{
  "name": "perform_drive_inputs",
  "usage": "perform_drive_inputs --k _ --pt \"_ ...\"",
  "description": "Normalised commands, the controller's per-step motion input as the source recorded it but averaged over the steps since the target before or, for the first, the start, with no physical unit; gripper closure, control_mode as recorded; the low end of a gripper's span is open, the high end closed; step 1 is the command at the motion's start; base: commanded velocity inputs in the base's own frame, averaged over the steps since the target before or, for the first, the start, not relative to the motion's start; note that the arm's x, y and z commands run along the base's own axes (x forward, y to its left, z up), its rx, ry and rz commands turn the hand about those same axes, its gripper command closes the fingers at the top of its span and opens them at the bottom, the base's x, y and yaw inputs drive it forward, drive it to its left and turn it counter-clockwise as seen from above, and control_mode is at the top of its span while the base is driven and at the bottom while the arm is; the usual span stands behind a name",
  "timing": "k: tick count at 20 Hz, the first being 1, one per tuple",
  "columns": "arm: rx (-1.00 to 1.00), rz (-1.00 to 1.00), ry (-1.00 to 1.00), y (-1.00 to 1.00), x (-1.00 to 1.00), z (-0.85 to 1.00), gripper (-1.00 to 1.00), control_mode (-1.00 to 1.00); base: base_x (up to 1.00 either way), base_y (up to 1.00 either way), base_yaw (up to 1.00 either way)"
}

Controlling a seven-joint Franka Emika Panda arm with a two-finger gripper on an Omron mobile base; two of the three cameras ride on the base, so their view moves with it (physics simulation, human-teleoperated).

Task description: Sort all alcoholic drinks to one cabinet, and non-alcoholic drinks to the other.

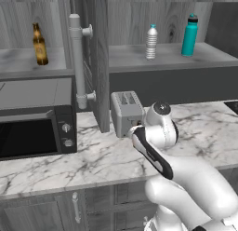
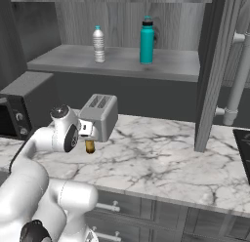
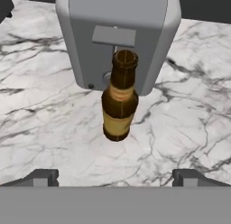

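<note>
Gripper [image 3: 115, 177]: jaws spread wide, holding nothing, above the marble counter [image 3: 40, 119].
Beer bottle on counter [image 3: 119, 96]: upright, at 12 o'clock from the fingertips in the hand view, just in front of the grey toaster [image 3: 118, 33].
Second beer bottle [image 1: 40, 44]: on the left cabinet shelf [image 1: 28, 62], at 10 o'clock in the left base view.
Water bottle [image 1: 151, 42]: on the right cabinet shelf [image 1: 167, 57].
Teal flask [image 1: 189, 35]: same shelf, at 3 o'clock from the water bottle.
Microwave [image 1: 35, 118]: on the counter, at 9 o'clock from the toaster.
</note>
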Motion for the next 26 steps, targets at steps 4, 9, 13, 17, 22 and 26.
perform_drive_inputs --k 4,9,13,17,22,26 --pt "0.00 0.00 0.00 0.01 0.16 -0.10 -1.00 -1.00 0.00 0.00 0.00" --pt "0.00 0.00 0.00 0.01 0.17 -0.09 -1.00 -1.00 0.00 0.00 0.00" --pt "0.00 0.00 0.01 0.00 0.15 -0.08 -1.00 -1.00 0.00 0.00 0.00" --pt "0.00 0.00 0.02 0.00 0.16 -0.12 -1.00 -1.00 0.00 0.00 0.00" --pt "0.00 0.00 0.02 0.02 0.16 -0.15 -1.00 -1.00 0.00 0.00 0.00" --pt "0.00 0.00 0.02 0.02 0.15 -0.14 -1.00 -1.00 0.00 0.00 0.00"
